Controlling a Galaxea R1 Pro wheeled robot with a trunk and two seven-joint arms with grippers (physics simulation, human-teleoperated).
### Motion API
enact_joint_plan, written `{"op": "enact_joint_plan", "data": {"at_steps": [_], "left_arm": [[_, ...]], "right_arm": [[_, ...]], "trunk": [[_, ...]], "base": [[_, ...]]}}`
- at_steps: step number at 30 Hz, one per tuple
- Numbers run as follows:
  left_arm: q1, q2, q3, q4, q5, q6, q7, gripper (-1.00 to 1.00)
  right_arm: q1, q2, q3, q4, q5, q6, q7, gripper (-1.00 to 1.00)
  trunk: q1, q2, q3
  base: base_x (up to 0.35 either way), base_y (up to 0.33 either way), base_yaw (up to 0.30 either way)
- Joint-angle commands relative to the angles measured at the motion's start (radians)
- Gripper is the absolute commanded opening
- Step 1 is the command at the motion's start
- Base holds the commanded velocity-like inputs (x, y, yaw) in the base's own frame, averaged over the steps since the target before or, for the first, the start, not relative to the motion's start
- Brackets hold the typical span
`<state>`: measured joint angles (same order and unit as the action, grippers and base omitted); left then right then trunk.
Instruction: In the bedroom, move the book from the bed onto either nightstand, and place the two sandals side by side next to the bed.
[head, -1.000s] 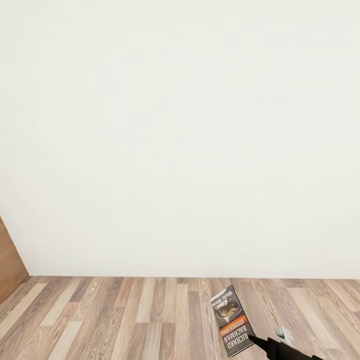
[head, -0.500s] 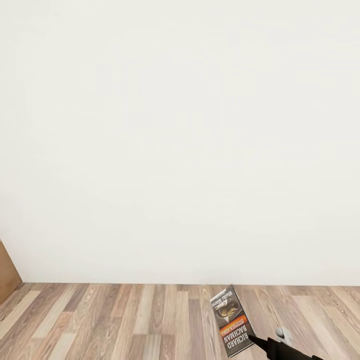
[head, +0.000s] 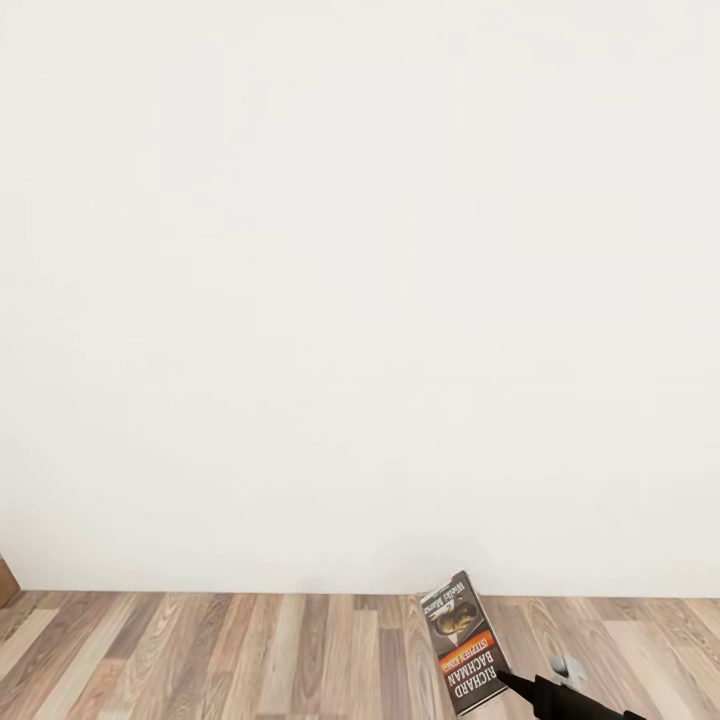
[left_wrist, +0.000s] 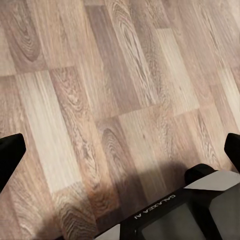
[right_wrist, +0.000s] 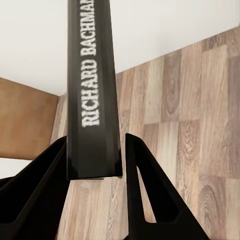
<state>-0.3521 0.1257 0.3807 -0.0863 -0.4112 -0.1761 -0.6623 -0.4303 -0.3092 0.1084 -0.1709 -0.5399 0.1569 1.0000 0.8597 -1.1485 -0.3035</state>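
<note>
My right fingers (right_wrist: 95, 165) clamp the book (head: 463, 640) by its spine, holding it above the plank floor (head: 250, 655) before the white wall (head: 360, 300). My left fingers (left_wrist: 10, 155) stand apart over the floor.

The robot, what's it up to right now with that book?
The robot's right tool is shut on the Richard Bachman paperback, its two fingers clamping the spine and holding the book above the wood-plank floor. The head view faces a plain white wall; no bed or nightstand is in sight, so the book isn't placed yet. The left tool holds nothing, its fingers spread wide over the floor near the robot's own base.
</note>
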Motion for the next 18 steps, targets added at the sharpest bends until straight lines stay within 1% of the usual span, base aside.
{"op": "enact_joint_plan", "data": {"at_steps": [1,18], "left_arm": [[-0.001,0.000,0.007,0.000,-0.011,-0.006,-0.002,1.00],[-0.001,0.000,0.007,0.000,-0.011,-0.006,-0.002,1.00]], "right_arm": [[-0.001,-0.001,0.004,-0.001,-0.012,0.009,0.002,-1.00],[-0.001,-0.001,0.004,-0.001,-0.012,0.009,0.002,-1.00]], "trunk": [[0.001,-0.001,-0.001],[0.001,-0.001,-0.001]], "base": [[0.319,0.000,0.000],[0.313,0.000,0.000]]}}
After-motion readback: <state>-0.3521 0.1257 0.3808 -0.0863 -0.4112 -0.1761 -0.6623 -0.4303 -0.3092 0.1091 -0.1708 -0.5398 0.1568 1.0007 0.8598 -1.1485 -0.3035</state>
